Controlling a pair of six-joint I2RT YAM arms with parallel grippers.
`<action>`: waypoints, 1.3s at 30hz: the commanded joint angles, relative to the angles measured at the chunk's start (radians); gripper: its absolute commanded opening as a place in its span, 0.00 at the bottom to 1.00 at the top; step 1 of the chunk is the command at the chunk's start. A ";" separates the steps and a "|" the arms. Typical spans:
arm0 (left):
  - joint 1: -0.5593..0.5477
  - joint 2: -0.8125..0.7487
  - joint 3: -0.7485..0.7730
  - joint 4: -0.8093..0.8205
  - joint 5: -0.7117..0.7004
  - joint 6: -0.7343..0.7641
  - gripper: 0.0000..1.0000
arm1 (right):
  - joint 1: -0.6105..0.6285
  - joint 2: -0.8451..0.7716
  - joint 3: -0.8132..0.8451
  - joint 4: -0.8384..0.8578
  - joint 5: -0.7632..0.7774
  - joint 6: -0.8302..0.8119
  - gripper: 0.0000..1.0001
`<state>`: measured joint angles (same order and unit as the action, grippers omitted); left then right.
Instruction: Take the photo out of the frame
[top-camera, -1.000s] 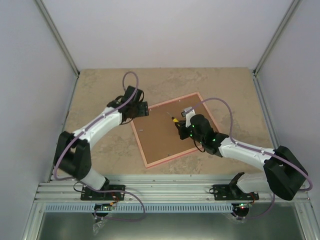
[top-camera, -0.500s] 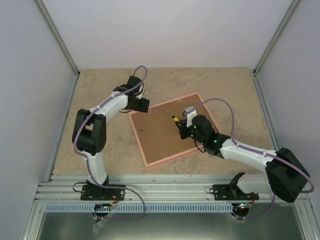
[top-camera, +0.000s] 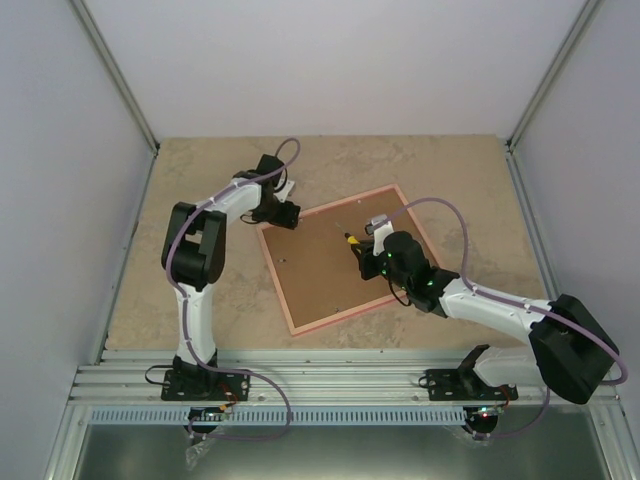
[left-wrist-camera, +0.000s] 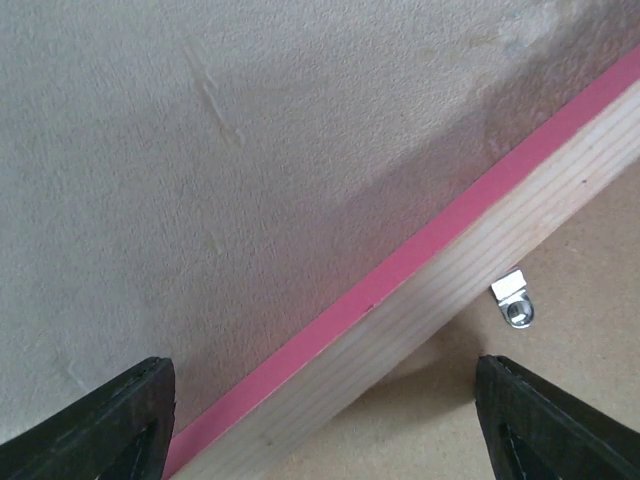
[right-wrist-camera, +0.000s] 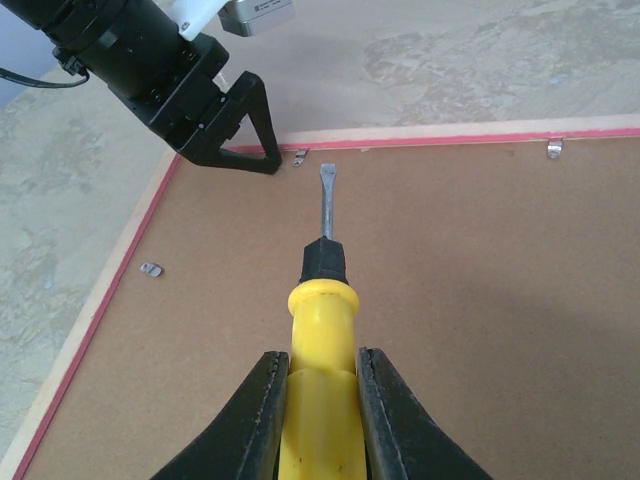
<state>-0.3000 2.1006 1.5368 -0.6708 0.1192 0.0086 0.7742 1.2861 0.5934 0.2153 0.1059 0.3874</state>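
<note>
Left claw open astride the frame edge, left of centre — right claw clamped on a yellow screwdriver, mid-picture.

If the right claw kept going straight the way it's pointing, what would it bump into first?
Probably the pink frame, near a small metal tab. The yellow screwdriver in the right claw leads; if tilted down, it might touch the brown backing board sooner.

You have no readable text, label, brand or number here, neither on the frame nor on the screwdriver.
</note>
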 joint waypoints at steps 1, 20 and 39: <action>0.006 0.012 0.021 -0.017 0.024 0.029 0.82 | -0.004 0.005 -0.004 0.040 0.016 -0.013 0.00; -0.002 -0.041 -0.059 -0.061 0.027 0.001 0.44 | -0.003 -0.010 -0.003 0.031 0.021 -0.012 0.01; -0.048 -0.318 -0.465 0.088 0.020 -0.355 0.29 | -0.004 0.023 0.015 0.038 -0.076 -0.022 0.00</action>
<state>-0.3374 1.8248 1.1454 -0.6266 0.1631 -0.1997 0.7742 1.2896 0.5934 0.2176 0.0696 0.3843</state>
